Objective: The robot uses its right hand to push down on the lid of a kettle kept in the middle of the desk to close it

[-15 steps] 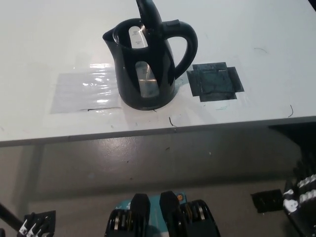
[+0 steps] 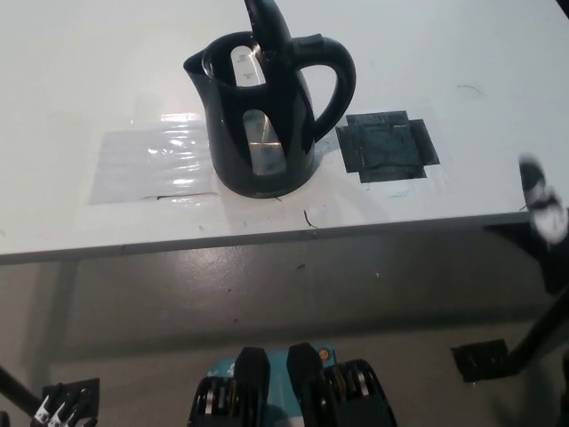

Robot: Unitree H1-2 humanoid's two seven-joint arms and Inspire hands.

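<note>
Kettle [image 2: 265,116] mid-desk [image 2: 71,53], lid [image 2: 266,31] upright, not yet shut. Right hand [image 2: 542,209] blurred at desk's right edge, well apart from kettle, fingers unreadable. Left hand [image 2: 60,407] low, off desk, grip unclear. Whole push left to do.

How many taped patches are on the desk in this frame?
2. A clear shiny patch lies left of the kettle, reaching its base. A dark patch lies right of it, near the handle. The kettle may cover more.
</note>
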